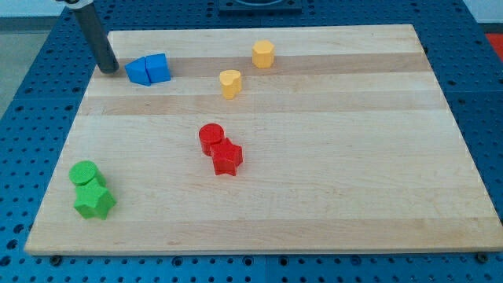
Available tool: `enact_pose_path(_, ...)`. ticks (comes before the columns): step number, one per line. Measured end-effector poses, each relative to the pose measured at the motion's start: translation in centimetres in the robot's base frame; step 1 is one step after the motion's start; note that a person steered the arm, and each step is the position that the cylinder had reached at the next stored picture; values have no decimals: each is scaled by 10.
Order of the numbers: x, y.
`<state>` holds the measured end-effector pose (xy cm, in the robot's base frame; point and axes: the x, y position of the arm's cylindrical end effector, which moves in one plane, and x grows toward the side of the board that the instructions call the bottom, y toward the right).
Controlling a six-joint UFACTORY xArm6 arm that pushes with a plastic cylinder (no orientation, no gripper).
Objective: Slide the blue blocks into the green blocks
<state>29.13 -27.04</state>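
The bench [314,157] carries the two blue blocks [148,69] touching at the view's top left, well apart from the green blocks [90,189] at bottom left. There is no pincer; the rod's tip [108,69] stands just left of the blue pair, so approach seems in hand. Next it likely must stay low and push them to the right.

bright, even overhead light fills the scene. the wooden board [314,157] shows no glare, and each block casts only 1 short, soft shadow close to its base. focus is sharp from near to far, though the rod [96,35] at far left looks slightly soft.
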Motion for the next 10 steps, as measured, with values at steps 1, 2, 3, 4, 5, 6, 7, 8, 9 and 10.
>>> enact_pose_path(1, 0, 14)
enact_pose_path(2, 0, 20)
enact_pose_path(3, 3, 21)
enact_pose_path(4, 15, 22)
enact_pose_path(5, 27, 22)
enact_pose_path(6, 29, 35)
enact_pose_path(7, 29, 42)
enact_pose_path(8, 29, 48)
enact_pose_path(9, 25, 37)
enact_pose_path(10, 2, 30)
